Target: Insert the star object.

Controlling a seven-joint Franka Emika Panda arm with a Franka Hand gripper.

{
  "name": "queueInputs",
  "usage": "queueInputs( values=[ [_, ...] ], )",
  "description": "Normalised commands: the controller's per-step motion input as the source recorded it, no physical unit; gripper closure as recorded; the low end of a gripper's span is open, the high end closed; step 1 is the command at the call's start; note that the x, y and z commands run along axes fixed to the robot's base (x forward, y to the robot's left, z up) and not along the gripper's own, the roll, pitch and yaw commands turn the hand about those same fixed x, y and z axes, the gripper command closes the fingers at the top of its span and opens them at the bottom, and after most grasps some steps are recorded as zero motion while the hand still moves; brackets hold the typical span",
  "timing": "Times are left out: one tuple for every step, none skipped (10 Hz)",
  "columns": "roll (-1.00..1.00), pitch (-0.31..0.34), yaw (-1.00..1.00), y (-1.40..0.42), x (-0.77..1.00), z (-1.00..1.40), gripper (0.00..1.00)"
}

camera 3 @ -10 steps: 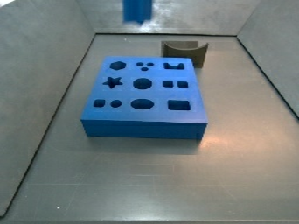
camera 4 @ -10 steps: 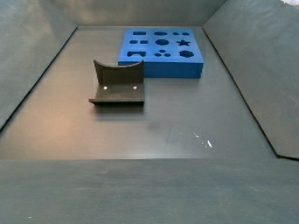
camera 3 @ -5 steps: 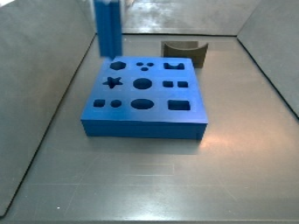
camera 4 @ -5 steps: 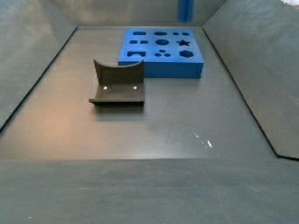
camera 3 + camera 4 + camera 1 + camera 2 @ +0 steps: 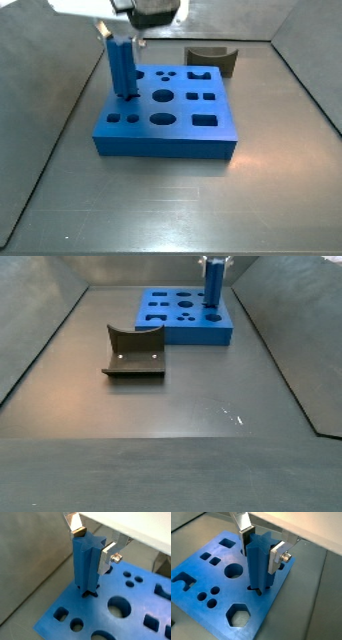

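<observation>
The star object (image 5: 122,68) is a tall, slim blue peg with ridged sides. It stands upright with its lower end at the star-shaped hole of the flat blue holed block (image 5: 167,125). My gripper (image 5: 120,35) is shut on the peg's upper part. In both wrist views the silver fingers (image 5: 109,556) (image 5: 276,558) press on opposite sides of the peg (image 5: 85,569) (image 5: 258,567). The gripper (image 5: 93,541) (image 5: 262,543) is straight above the hole. In a side view the peg (image 5: 213,286) stands on the block's (image 5: 171,331) far right part.
The fixture, a dark olive curved bracket (image 5: 211,60) (image 5: 134,351), stands on the grey floor apart from the block. Sloping grey walls (image 5: 54,90) enclose the floor. The block has several other shaped holes (image 5: 233,570).
The gripper has come down into the side views with the peg. The peg has moved from above the block's far edge down to the star hole.
</observation>
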Motion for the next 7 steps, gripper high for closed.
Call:
queueInputs(
  values=[
    [-0.03,0.0,-0.14,0.06,0.06,-0.21,1.0],
    [-0.02,0.0,-0.15,0.05,0.01,-0.22,1.0],
    [-0.05,0.0,-0.33,0.0,0.09,-0.31,1.0],
    [-0.09,-0.1,-0.41,0.0,0.0,-0.48,1.0],
    [-0.09,-0.23,-0.38,0.0,0.0,-0.67,1.0],
    [-0.07,-0.249,-0.31,0.0,0.0,-0.67,1.0],
    [-0.1,-0.15,-0.26,0.0,0.12,-0.53,1.0]
  ],
)
